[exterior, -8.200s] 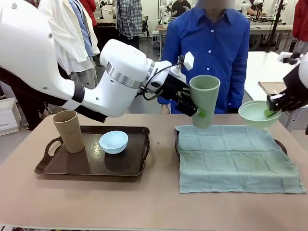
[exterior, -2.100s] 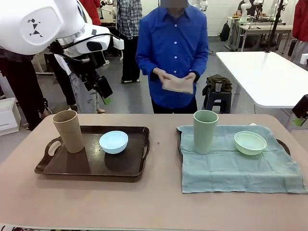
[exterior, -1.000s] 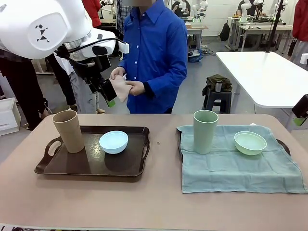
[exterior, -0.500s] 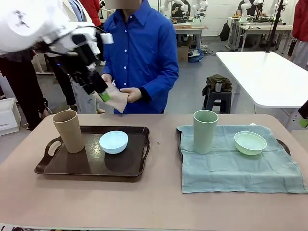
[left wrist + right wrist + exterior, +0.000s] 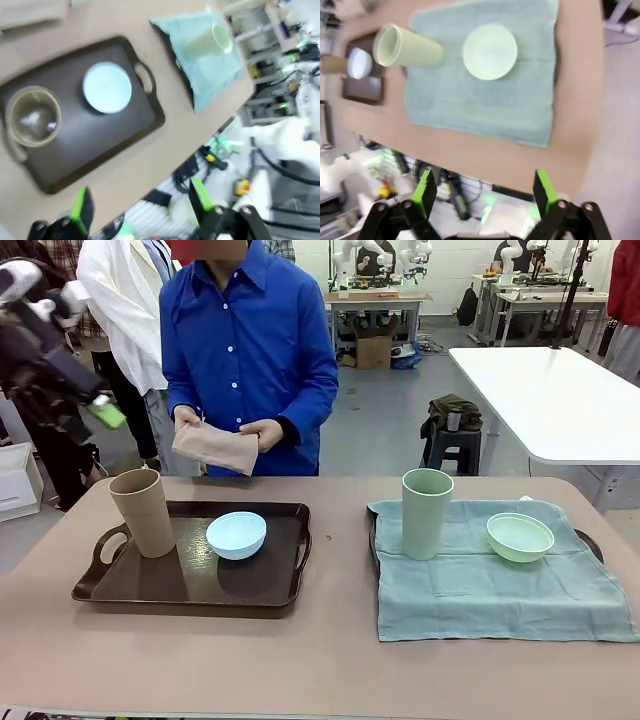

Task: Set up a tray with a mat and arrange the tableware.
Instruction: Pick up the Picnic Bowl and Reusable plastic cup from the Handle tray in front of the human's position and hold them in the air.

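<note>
A person in a blue shirt stands behind the table and holds a folded tan mat (image 5: 215, 448) in both hands. On the left, a dark brown tray (image 5: 150, 585) carries the tan cup (image 5: 140, 512) and the light blue bowl (image 5: 236, 534). To the right, the pale green cup (image 5: 427, 512) and pale green bowl (image 5: 520, 537) stand on a green mat (image 5: 500, 590) laid over a second tray (image 5: 590, 543). My left gripper (image 5: 98, 412) hangs open at the far left, high above the table. Its wrist view looks down on the brown tray (image 5: 120, 135). My right gripper (image 5: 484, 190) is open high over the green mat (image 5: 480, 105).
A white table (image 5: 545, 390) and a stool (image 5: 455, 435) stand behind on the right. Other people stand at the back left. The tabletop (image 5: 320, 670) in front of both trays is bare.
My left arm has swung back to the left, away from the person. The person has stepped left with the folded tan mat in hand. The pale green cup and bowl have been set down on the green mat.
</note>
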`<control>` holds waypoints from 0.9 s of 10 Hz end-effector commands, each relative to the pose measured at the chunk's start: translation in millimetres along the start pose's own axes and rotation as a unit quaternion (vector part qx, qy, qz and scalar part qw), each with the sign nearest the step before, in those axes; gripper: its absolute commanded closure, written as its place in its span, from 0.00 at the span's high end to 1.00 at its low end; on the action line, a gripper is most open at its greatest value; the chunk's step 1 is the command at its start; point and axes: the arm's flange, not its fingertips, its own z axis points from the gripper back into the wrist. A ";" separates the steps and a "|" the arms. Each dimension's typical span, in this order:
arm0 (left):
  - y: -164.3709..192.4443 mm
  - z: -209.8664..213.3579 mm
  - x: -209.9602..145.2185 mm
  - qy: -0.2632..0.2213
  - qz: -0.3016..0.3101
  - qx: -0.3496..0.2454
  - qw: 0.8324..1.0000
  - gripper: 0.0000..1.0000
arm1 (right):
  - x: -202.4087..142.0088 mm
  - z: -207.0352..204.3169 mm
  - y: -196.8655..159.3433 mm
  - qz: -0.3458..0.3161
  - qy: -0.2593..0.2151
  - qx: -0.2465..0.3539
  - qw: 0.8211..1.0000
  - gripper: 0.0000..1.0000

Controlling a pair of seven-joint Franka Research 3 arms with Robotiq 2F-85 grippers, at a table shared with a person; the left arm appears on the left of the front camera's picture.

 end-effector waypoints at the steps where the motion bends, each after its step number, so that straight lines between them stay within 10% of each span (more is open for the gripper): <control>1: 26.1 19.1 -11.1 -0.033 0.065 -0.034 0.997 1.00 | 12.9 26.3 -30.0 -0.061 -0.006 0.105 0.993 1.00; 6: 122.0 56.2 -47.2 -0.114 0.133 -0.210 0.962 1.00 | 7.9 38.7 -99.6 -0.156 -0.039 0.195 0.967 1.00; 8: 106.0 54.2 -46.8 -0.100 0.136 -0.162 0.972 1.00 | 6.1 25.8 -94.4 -0.143 -0.058 0.070 0.986 1.00; 9: 106.0 54.2 -46.8 -0.100 0.136 -0.162 0.972 1.00 | 5.1 39.3 -106.4 -0.164 -0.040 0.180 0.969 1.00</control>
